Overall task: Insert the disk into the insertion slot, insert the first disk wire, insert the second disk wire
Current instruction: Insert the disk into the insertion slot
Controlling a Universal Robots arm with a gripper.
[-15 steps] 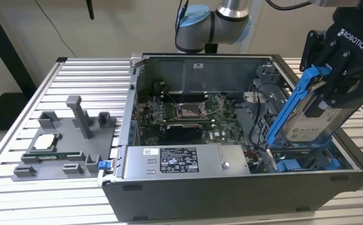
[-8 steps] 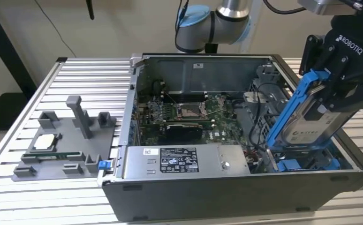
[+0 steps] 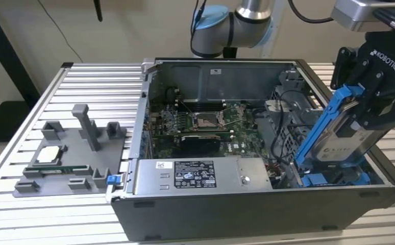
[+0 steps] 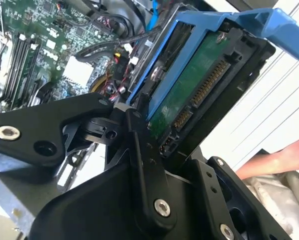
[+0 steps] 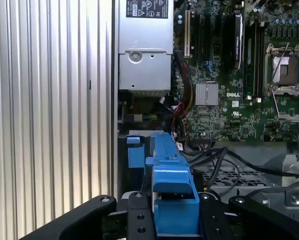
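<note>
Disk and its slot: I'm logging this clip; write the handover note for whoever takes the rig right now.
End effector: shut on the disk.
Disk: tilted, lower end down by the insertion slot at the computer case corner on the exterior view's right; most of it stands above the case, not seated.
Done: disk in the grip, at the slot.
Left: seating the disk; both wires, as its connectors are bare.
</note>
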